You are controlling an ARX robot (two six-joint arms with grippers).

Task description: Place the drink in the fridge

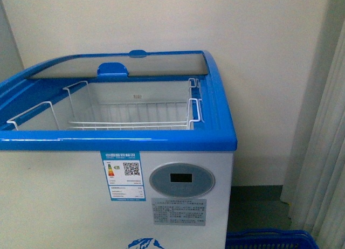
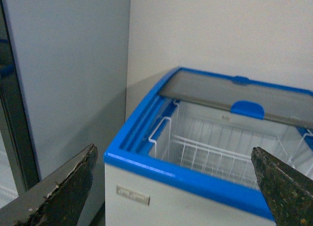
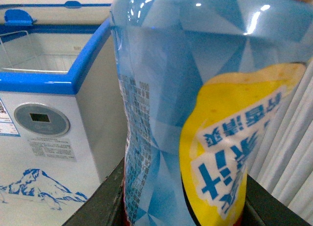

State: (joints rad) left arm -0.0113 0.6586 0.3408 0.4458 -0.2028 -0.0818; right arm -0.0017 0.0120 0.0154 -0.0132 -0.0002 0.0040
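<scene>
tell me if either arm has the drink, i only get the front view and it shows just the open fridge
Observer: Yes. In the right wrist view the right pincer is closed on the drink, a blue bottle with a yellow label.
Operator: is it over the opening yet
Observer: No. The bottle is outside the fridge, off the front corner on the robot's right side.
Operator: and the left arm
Observer: The left pincer is open and empty, facing the fridge's other front corner.
</scene>
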